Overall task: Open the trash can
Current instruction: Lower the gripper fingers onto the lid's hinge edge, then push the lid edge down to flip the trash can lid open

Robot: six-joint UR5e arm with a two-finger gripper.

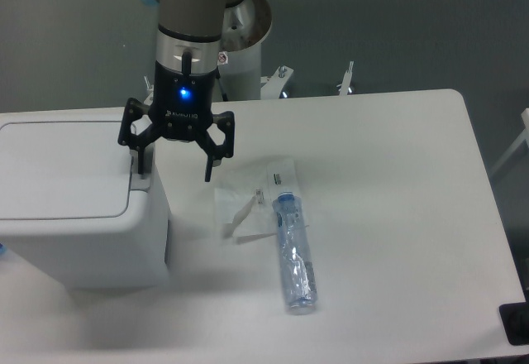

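I saw the large boxy white plastic trash can point(74, 207) sitting lid-down at the white bench's point(397, 215) left edge, my black two-finger tool point(175, 165) spread apart over its right rim, beside a clear plastic bottle point(295, 252).

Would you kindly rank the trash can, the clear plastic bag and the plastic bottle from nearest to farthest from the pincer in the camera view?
1. The trash can, at image left: one finger of the open pincer is right at its grey push tab.
2. The clear plastic bag, just right of and below the pincer.
3. The plastic bottle, lying farther toward the lower right.
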